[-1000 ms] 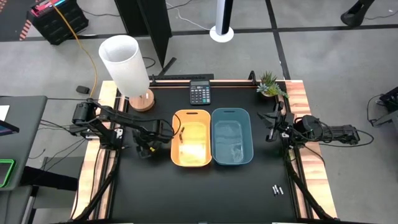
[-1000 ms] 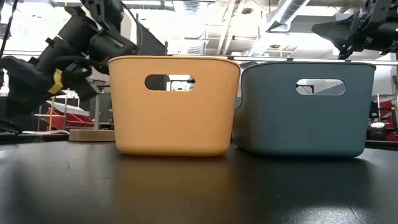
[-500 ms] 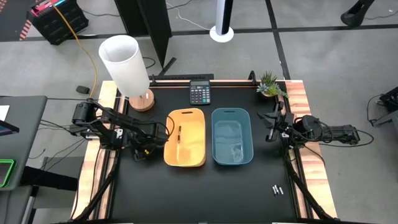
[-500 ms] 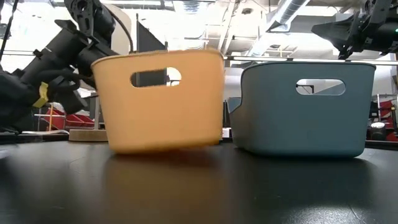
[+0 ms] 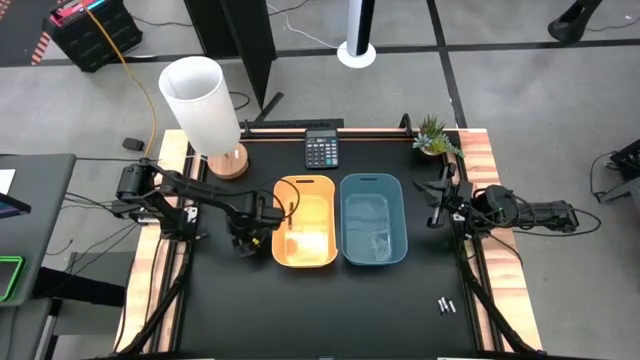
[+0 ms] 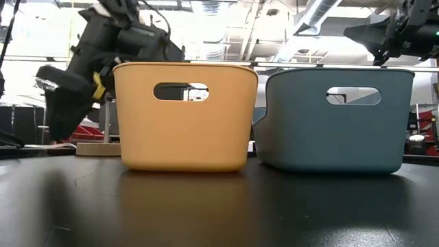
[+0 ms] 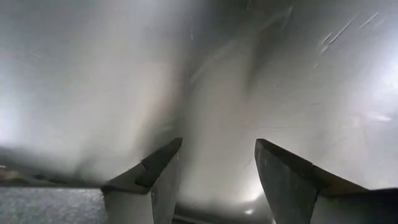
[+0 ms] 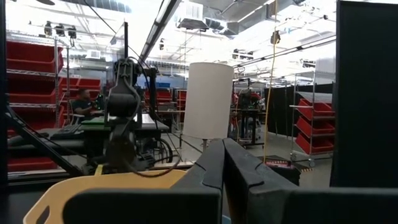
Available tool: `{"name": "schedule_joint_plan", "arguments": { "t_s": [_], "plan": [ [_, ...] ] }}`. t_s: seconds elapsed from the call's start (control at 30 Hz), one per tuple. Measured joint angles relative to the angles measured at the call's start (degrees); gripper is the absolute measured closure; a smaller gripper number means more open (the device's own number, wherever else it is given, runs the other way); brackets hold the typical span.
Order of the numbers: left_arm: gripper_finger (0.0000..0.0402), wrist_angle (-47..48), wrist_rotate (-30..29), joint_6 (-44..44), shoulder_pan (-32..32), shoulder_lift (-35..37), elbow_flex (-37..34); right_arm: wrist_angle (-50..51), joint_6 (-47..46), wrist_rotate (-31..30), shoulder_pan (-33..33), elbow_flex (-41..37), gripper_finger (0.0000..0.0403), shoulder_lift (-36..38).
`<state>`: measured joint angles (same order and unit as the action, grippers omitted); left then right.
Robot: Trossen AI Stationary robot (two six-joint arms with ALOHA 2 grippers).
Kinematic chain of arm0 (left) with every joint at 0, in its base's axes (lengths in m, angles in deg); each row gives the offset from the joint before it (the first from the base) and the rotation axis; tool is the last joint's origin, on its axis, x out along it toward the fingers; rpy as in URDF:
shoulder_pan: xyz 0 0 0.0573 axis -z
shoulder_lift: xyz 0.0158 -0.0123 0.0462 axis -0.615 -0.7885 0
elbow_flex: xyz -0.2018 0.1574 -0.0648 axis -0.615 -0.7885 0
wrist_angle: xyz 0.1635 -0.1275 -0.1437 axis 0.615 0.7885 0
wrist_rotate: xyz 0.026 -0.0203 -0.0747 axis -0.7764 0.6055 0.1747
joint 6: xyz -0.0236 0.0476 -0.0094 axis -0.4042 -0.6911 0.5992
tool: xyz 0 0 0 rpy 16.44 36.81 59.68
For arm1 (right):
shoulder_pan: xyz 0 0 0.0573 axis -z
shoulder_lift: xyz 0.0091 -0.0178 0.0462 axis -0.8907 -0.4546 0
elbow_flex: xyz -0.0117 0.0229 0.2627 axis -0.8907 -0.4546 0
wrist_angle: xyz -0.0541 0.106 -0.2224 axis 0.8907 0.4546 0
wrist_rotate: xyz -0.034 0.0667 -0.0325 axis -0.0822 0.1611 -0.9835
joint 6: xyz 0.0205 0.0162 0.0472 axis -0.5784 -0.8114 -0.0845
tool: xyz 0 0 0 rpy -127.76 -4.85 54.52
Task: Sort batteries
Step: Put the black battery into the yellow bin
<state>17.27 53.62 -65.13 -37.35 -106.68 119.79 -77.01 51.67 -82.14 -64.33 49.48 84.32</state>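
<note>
2 bins sit side by side mid-table: 1 orange bin (image 5: pixel 306 222) and 1 blue bin (image 5: pixel 373 219), their long walls almost touching. I count 5 batteries in all: 2 dark batteries (image 5: pixel 291 214) lying inside the orange bin near its left wall, and 3 batteries (image 5: pixel 444 305) lying together on the black table (image 5: pixel 300 310) near its front right corner, well apart from both bins. My left gripper (image 5: pixel 258 216) hangs just beside the orange bin's left wall, its jaws parted with nothing between them. My right gripper (image 5: pixel 436 197) waits right of the blue bin, fingers pressed together, holding nothing. 1 calculator (image 5: pixel 321 150) lies behind the bins.
</note>
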Motion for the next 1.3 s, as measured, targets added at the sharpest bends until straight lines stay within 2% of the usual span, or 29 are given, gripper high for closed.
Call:
{"name": "schedule_joint_plan", "arguments": {
  "t_s": [0.17, 0.3, 0.43, 0.6, 0.77, 0.83, 1.0, 1.3],
  "plan": [
    [0.0207, 5.6, -2.0, -0.3, 0.0, 0.0, 4.4, 0.0, 0.0, 0.0, 0.0, 0.0, 0.0378, 0.0],
    [0.0207, 12.8, -2.6, 0.4, 0.0, 1.0, 4.4, 0.0, 0.0, 0.0, 0.0, 0.0, 0.0378, 0.0],
    [0.0207, 15.3, -1.0, 3.5, 0.0, 5.5, 1.6, 0.0, 0.0, 0.0, 0.0, 0.0, 0.0378, 0.0],
    [0.0207, 15.9, -0.7, 10.3, 0.0, 14.5, -2.6, 0.0, 0.2, 0.0, 0.0, 0.0, 0.0378, 0.0],
    [0.0207, 16.4, 5.0, 14.5, 0.4, 19.4, -9.5, 0.0, 0.2, 0.0, 0.0, 0.0, 0.0378, 0.0],
    [0.0207, 16.0, 6.8, 15.1, 0.8, 19.3, -12.2, 0.0, 0.2, 0.0, 0.0, 0.0, 0.0378, 0.0],
    [0.0213, 14.9, 7.7, 13.7, 1.3, 15.4, -11.8, 0.0, 0.3, 0.0, 0.0, 0.0, 0.0378, 0.0],
    [0.0217, 14.8, 6.8, 5.2, 1.3, 2.9, -11.7, -0.2, 0.0, 0.0, 0.0, 0.0, 0.0378, -0.1]
  ]
}}
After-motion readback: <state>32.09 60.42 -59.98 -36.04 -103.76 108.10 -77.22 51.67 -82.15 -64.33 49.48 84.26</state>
